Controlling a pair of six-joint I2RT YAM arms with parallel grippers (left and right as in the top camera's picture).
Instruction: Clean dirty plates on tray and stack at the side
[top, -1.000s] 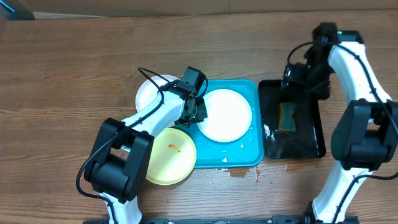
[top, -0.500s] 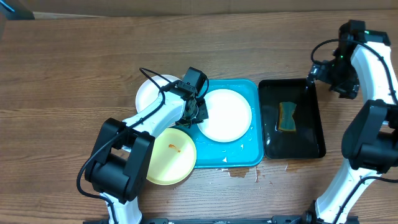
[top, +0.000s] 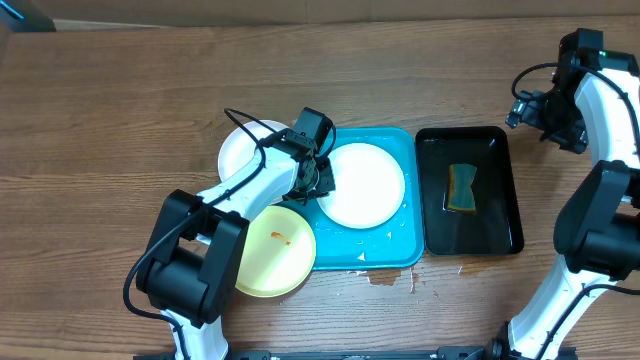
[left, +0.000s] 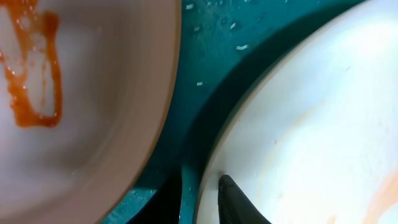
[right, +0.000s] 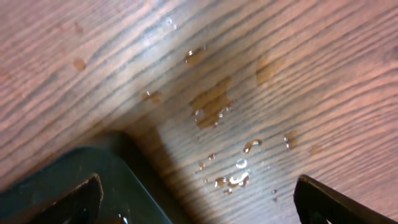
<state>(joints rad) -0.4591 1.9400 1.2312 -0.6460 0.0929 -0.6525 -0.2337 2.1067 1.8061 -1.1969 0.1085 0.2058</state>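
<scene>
Closes on the left rim of the white plate inside the tray with the left tool, one finger on the plate's face. Holds the right tool spread wide above wet bench, beyond the black tray right of the tray. Leaves a smeared yellow-green plate overlapping the tray's near left corner, a second white plate off its far left corner.

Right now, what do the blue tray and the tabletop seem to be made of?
The tray: probably moulded plastic, glossy; uniform turquoise, rounded corners, raised rim. The tabletop: wood or wood-look laminate, smooth; brown grain lines, water droplets beading on it.
</scene>
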